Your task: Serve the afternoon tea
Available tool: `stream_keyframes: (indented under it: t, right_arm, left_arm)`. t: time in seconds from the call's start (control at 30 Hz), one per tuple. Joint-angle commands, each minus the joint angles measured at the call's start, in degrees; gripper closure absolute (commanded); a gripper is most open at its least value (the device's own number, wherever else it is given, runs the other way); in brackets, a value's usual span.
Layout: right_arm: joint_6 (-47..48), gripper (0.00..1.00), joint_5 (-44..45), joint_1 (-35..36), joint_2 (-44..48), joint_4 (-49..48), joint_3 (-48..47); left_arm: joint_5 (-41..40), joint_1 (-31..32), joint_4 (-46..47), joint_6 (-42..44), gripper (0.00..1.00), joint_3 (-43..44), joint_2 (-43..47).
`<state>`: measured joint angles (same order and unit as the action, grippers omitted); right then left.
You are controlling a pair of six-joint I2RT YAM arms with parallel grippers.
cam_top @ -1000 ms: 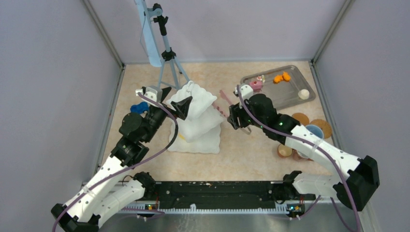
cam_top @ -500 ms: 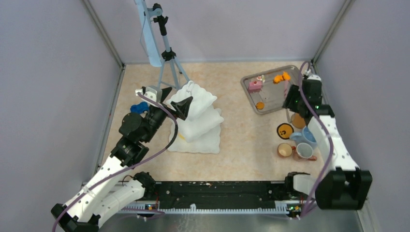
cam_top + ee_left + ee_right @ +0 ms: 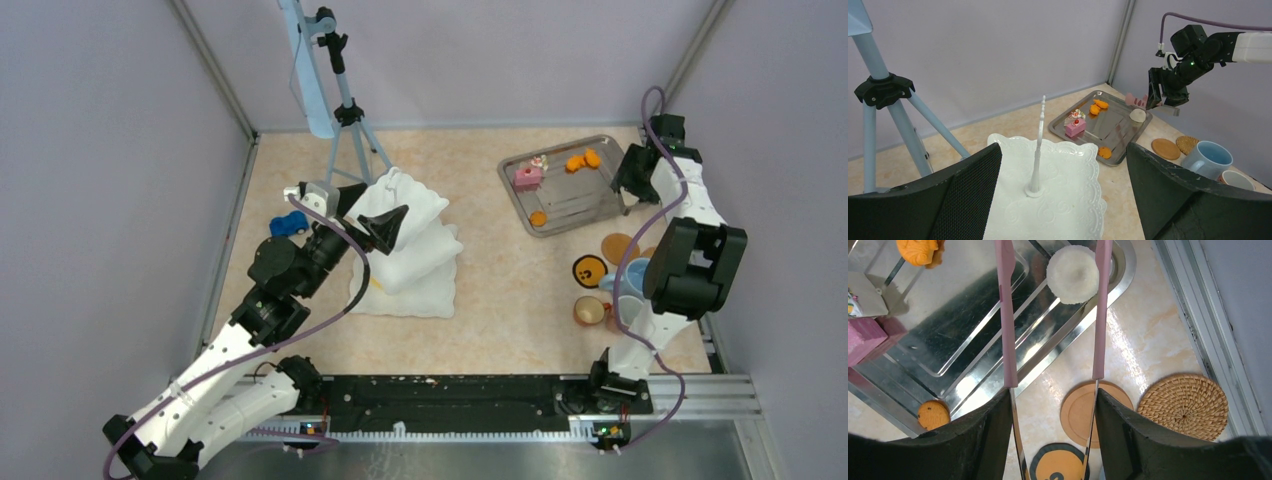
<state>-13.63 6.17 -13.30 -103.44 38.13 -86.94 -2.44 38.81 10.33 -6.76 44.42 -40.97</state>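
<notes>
r hand [image 3: 1053, 396], tongs [image 3: 1009, 315]; beige table [image 3: 500, 290], lilac walls [image 3: 480, 60]

My fingers [image 3: 978, 445] are black. Between them run the pink tongs [image 3: 1008, 315], bare metal nearest me. At their tips sits a cream-white pastry [image 3: 1072, 274] on the shiny silver tray [image 3: 973, 345]. Outside one finger are an orange pastry [image 3: 918, 251], a pink cake slice [image 3: 865, 337] and a dark-speckled orange-brown cookie [image 3: 932, 414]. Outside the other is a woven tan coaster [image 3: 1189, 406]. Between them is a plain brown coaster [image 3: 1075, 415].
</notes>
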Motion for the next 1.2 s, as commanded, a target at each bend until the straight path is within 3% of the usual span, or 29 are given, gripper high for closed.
stream_keyframes:
  t: [0.0,1.17]
  right_arm:
    - [1.5,0.41,0.9,-0.5,-0.2,2.3,-2.1]
    - [2.8,0.4,2.2,-1.1,-6.0,3.5,-1.8]
  left_arm:
    - [-0.2,0.3,3.2,0.0,0.01,-0.3,0.6]
    - [0.8,0.3,3.3,-0.8,0.01,-0.4,-0.4]
